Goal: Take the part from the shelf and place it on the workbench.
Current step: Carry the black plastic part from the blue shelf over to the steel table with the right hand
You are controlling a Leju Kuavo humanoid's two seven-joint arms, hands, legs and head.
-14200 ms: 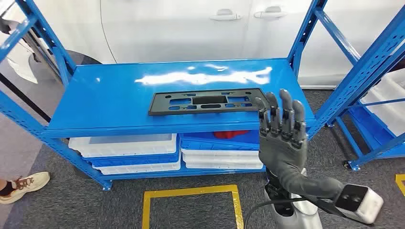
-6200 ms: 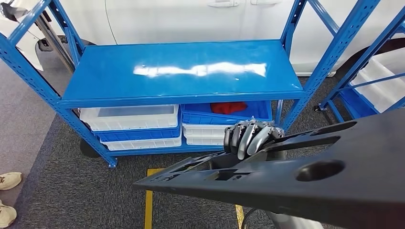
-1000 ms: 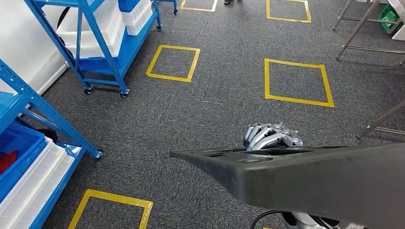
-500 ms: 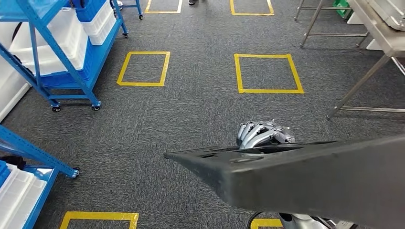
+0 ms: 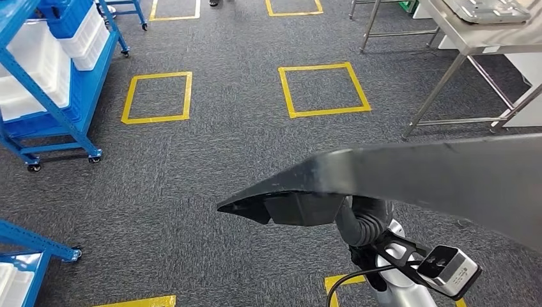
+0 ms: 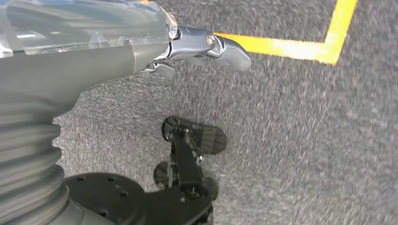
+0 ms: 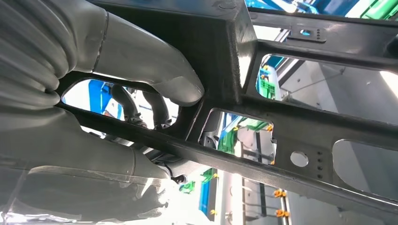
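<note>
Dark grey speckled carpet point(image 5: 211, 153) bears yellow tape squares point(image 5: 324, 89), with a blue wheeled metal rack point(image 5: 48, 77) (holding white bins) opposite a steel-legged metal table point(image 5: 476, 38).

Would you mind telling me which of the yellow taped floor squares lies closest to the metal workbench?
The full square at upper centre-right: its right side lies beside the workbench's leg, while the other full square sits beside the blue shelf.

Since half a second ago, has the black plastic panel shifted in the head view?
Yes. The black plastic panel now hides the right hand's fingers, which showed above its edge before; the floor shift is camera motion.
</note>
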